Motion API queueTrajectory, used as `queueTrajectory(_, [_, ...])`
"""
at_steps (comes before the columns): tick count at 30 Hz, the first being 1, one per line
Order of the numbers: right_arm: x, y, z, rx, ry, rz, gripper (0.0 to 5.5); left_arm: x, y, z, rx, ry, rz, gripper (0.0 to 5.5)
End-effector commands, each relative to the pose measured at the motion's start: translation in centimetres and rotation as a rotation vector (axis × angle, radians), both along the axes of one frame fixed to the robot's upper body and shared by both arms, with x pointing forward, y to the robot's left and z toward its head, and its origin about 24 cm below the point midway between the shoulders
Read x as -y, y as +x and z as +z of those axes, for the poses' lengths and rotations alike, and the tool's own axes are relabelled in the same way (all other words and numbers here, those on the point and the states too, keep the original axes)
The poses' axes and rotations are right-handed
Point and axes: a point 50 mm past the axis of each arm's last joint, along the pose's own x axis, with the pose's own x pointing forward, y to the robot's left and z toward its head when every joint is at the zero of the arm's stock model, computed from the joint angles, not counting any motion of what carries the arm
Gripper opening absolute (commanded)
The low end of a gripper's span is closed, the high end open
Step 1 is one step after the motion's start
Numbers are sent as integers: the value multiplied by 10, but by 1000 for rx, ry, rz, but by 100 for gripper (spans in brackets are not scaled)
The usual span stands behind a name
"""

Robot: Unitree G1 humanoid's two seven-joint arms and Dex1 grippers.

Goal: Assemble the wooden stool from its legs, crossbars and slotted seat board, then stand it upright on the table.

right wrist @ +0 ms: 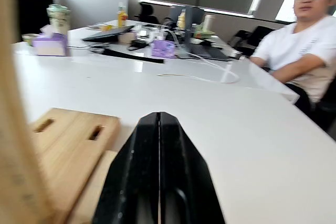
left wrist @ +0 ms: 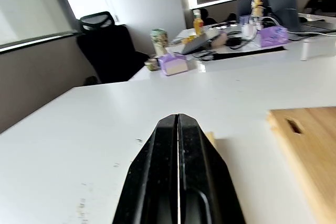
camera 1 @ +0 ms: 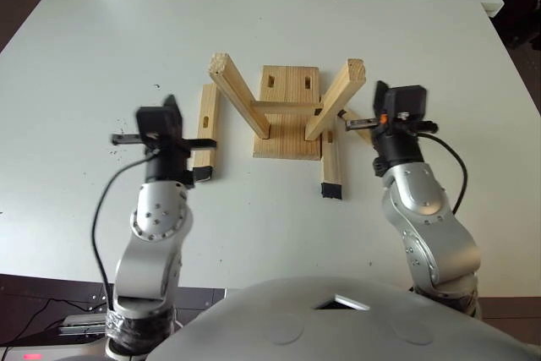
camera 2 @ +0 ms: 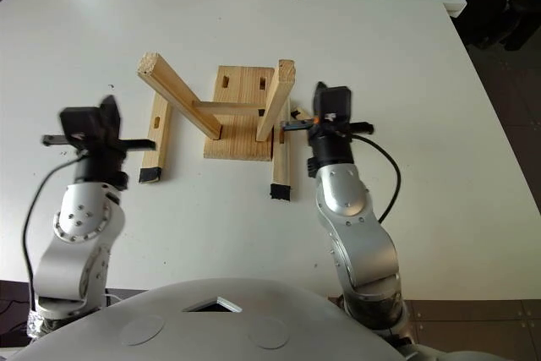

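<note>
A light wooden seat board (camera 1: 287, 134) with two slots is laid flat in the middle of the white counter (camera 1: 101, 57). Two standing legs (camera 1: 239, 95) are leaned apart on it and joined by a crossbar (camera 1: 287, 108). Two loose legs (camera 1: 205, 128) with black ends are laid beside it. The left end effector (left wrist: 178, 121) and right end effector (right wrist: 159, 116) are pressed together, holding nothing.

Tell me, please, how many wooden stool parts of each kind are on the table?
Legs: 4 (two slotted in, two lying loose)
Crossbars: 2 (one fitted, one loose)
Seat board: 1
Total: 7
</note>
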Motion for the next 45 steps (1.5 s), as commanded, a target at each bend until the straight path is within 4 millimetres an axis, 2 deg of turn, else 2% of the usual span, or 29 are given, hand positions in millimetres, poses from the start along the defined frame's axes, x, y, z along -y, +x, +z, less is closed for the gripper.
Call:
queueTrajectory(1, [27,-5,0,2,-81,-211,3,-32,5,12,39,87,154,0])
queueTrajectory(3, [23,-7,1,5,-77,-192,3,-25,10,15,49,83,100,0])
queueTrajectory(5, [4,-7,2,-1,-21,-76,3,-2,17,12,23,17,-72,0])
queueTrajectory(6, [-21,-8,4,-3,63,86,3,25,21,8,-3,-33,-266,0])
queueTrajectory(7, [-52,-13,13,29,133,291,3,62,18,5,-37,-73,-530,0])
queueTrajectory(8, [-85,-24,27,96,150,550,3,101,7,4,-55,-129,-801,0])
queueTrajectory(9, [-106,-35,34,126,150,748,3,126,-7,4,-72,-203,-966,0])
queueTrajectory(11, [-118,-41,35,113,164,906,3,156,-31,7,-96,-340,-1124,0])
queueTrajectory(12, [-118,-41,32,87,168,919,3,159,-33,7,-106,-375,-1109,0])
queueTrajectory(14, [-117,-41,26,48,165,915,3,151,-27,5,-102,-348,-1055,0])
queueTrajectory(17, [-115,-38,17,-10,149,903,3,128,-14,4,-79,-288,-943,0])
queueTrajectory(20, [-110,-37,8,-64,142,910,3,113,-10,8,-48,-266,-862,0])
queueTrajectory(32, [-70,-32,-19,-215,52,909,3,89,-16,21,3,-188,-769,0])
queueTrajectory(36, [-61,-31,-21,-236,19,950,3,72,-15,12,-45,-133,-699,0])
queueTrajectory(38, [-43,-29,-17,-223,-9,959,3,55,-13,7,-78,-86,-651,0])
queueTrajectory(41, [5,-19,-9,-210,-60,908,3,21,-4,10,-75,-87,-554,0])
queueTrajectory(42, [15,-15,-7,-206,-66,894,3,13,-2,12,-69,-97,-540,0])
queueTrajectory(43, [22,-11,-5,-193,-72,889,3,7,1,13,-70,-98,-542,0])
queueTrajectory(45, [23,-5,0,-151,-65,909,3,1,7,9,-86,-95,-558,0])
